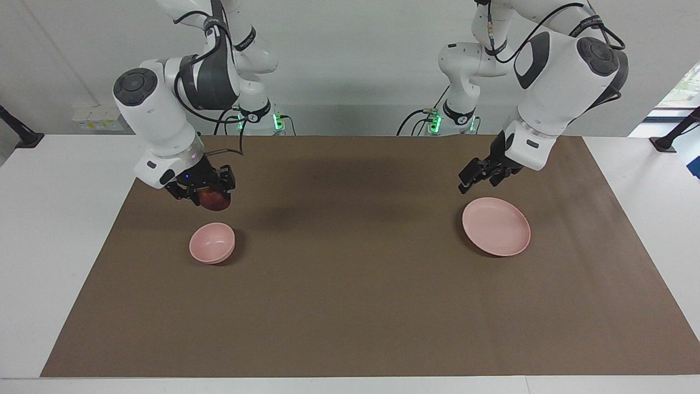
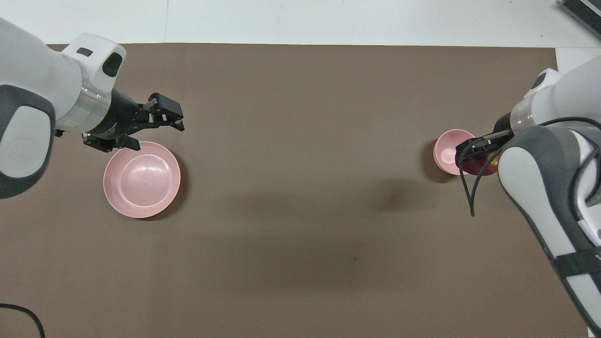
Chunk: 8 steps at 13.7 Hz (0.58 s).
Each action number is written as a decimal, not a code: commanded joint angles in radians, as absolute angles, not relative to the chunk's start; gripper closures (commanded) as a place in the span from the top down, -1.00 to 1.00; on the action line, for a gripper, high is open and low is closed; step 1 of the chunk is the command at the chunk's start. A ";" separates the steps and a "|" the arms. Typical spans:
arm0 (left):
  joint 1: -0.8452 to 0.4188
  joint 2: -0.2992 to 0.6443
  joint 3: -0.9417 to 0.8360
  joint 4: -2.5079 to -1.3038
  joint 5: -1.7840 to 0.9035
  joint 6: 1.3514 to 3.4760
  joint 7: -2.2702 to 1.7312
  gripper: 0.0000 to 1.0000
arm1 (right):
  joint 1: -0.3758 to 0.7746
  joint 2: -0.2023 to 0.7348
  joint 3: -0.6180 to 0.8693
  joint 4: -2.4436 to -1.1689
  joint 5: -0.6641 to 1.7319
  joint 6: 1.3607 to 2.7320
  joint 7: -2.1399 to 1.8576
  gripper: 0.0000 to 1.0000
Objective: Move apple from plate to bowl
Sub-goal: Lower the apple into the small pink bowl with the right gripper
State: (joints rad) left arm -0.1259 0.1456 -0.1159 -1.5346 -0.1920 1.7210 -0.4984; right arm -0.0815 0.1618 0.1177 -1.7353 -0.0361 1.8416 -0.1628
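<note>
The dark red apple [image 1: 216, 200] hangs in the air with my right gripper [image 1: 210, 198] shut on it. It is well above the small deep pink bowl [image 1: 212, 242] and touches nothing. In the overhead view the apple [image 2: 484, 164] covers the edge of the bowl [image 2: 447, 150]; the right gripper [image 2: 480, 158] is partly hidden by its own arm. The flat pink plate [image 1: 496, 226] lies bare toward the left arm's end. My left gripper [image 1: 474, 178] stands open with nothing in it, over the mat at the plate's rim. From above, the left gripper [image 2: 157, 135] sits at the edge of the plate [image 2: 142, 179].
A brown mat [image 1: 350, 306] covers most of the white table [image 1: 60, 219]. Both arms' cables hang near their wrists. A black cable [image 2: 21, 313] of the left arm hangs in the air over the mat's corner.
</note>
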 commanded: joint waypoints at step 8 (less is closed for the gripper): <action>-0.091 0.061 -0.121 -1.537 -0.106 1.700 -0.377 1.00 | -0.115 0.333 0.127 -1.762 -0.230 2.011 -0.215 -1.00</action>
State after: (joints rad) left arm -0.1170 0.0761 -0.1148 -1.5343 -0.1251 1.7180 -0.4038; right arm -0.0955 0.3173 0.1173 -1.7378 -0.2044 1.9555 -0.1871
